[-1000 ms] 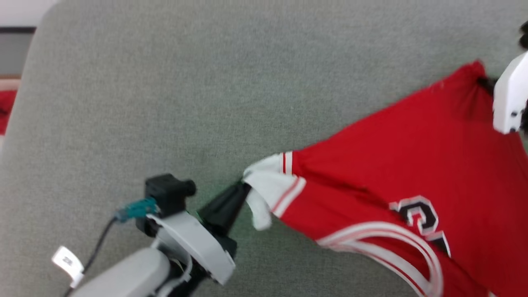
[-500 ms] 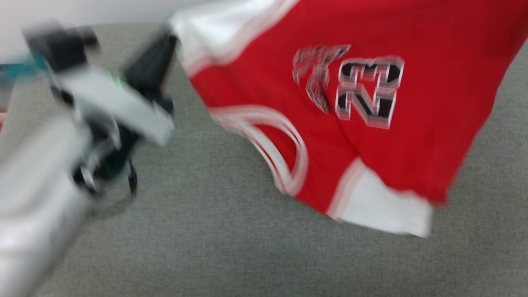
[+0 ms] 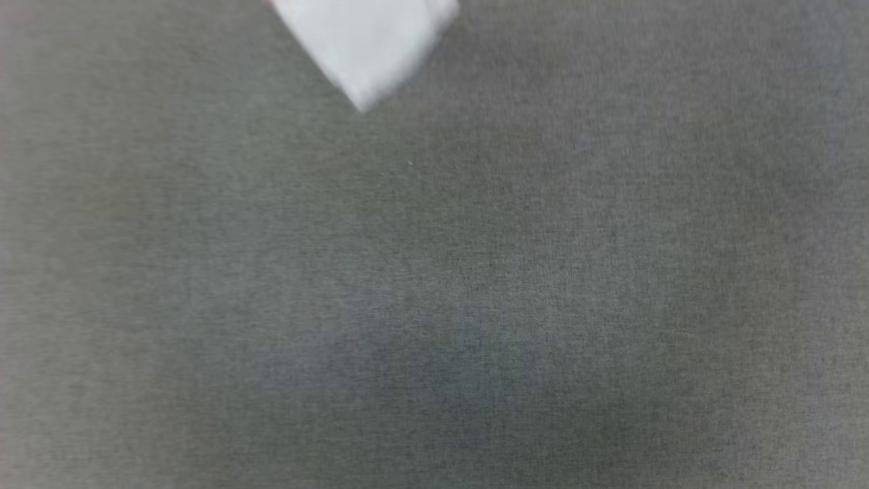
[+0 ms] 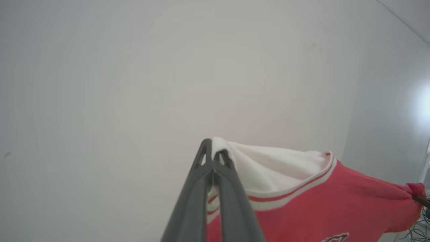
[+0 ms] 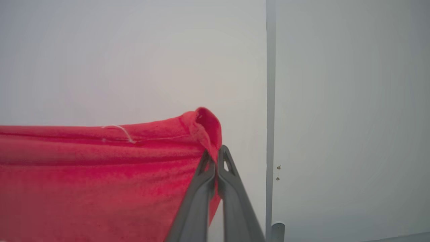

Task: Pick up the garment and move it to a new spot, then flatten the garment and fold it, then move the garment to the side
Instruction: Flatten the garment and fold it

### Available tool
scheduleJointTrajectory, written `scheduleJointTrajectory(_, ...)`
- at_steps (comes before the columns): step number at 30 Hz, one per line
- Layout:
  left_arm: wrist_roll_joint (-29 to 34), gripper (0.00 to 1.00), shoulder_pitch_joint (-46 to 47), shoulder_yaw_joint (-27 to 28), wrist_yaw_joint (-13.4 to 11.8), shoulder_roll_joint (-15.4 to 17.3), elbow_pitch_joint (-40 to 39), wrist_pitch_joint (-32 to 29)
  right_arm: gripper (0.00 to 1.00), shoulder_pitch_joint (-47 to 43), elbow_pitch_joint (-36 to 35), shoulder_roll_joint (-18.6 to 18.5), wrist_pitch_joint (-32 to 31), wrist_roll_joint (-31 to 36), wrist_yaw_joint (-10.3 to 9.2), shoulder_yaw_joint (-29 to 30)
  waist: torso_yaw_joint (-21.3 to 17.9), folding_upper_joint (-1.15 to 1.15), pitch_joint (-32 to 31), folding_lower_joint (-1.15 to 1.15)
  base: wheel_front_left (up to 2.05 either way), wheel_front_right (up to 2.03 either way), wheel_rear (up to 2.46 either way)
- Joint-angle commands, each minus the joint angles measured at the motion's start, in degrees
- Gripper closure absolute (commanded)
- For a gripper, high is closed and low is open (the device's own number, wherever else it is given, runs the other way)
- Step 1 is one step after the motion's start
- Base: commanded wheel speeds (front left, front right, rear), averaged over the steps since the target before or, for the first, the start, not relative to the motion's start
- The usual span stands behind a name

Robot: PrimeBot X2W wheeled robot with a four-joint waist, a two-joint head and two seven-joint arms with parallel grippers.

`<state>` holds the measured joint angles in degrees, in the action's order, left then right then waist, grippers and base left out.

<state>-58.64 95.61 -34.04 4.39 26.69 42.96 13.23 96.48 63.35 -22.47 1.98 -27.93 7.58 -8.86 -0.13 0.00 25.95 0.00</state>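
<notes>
Wrist views: 1 garment [image 4: 319, 208], left gripper [image 4: 212, 149] + right gripper [image 5: 215, 156] jaws clamping it.

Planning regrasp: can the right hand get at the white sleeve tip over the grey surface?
Probably not. The right hand is shut on a red corner of the garment, so it's busy; the left hand is clamped on a white sleeve. Nothing else blocks the sleeve tip.

1. The surface [image 3: 475, 272] is grey woven cloth, flat and smooth.
2. A white shirt [image 3: 366, 47] corner shows at the top of the head view; lying or hanging, I cannot tell.
</notes>
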Motion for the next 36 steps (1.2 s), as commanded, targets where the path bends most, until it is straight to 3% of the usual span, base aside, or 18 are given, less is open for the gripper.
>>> scheduleJointTrajectory(1,-0.1,1.0,-0.1,0.6,-0.1,0.4,0.6,0.4,1.0,-0.3,0.6,-0.4,0.2,0.2,-0.17,0.4,-1.4,0.0,2.4,0.0,0.0,0.0,0.0)
scheduleJointTrajectory(5,-0.4,1.0,0.0,-0.6,2.5,-3.0,5.8,1.4,1.0,-0.7,3.4,1.0,1.0,2.6,-0.17,-2.8,-1.2,0.0,2.5,0.0,0.0,0.0,0.0)
scheduleJointTrajectory(12,-3.4,1.0,-9.6,-2.8,3.1,-4.9,3.7,1.8,1.0,-8.2,1.3,0.5,-1.3,-0.1,-0.14,-8.6,-0.3,0.0,1.1,0.0,0.0,0.0,0.0)
scheduleJointTrajectory(18,-6.0,1.0,-26.8,-2.7,3.1,-2.3,-11.3,1.9,1.0,-22.6,-9.1,-4.5,-3.0,-8.3,-0.14,-14.1,0.8,0.0,-1.8,0.0,0.0,0.0,0.0)
scheduleJointTrajectory(23,-3.2,1.0,-44.4,4.0,3.1,-0.2,-23.9,1.9,1.0,-37.8,-21.4,-11.2,-4.9,-16.0,-0.14,-16.2,1.0,0.0,-4.8,0.0,0.0,0.0,0.0)
scheduleJointTrajectory(30,1.6,1.0,-68.1,12.7,3.1,-0.3,-39.6,1.9,1.0,-57.6,-37.6,-18.3,-7.9,-20.3,-0.15,-12.7,-0.1,0.0,-9.0,0.0,0.0,0.0,0.0)
scheduleJointTrajectory(36,6.1,1.0,-84.6,17.2,1.5,1.1,-52.7,1.9,1.0,-71.4,-50.1,-19.5,-12.1,-18.4,-0.15,-3.7,-0.8,0.0,-11.3,0.0,0.0,0.0,0.0)
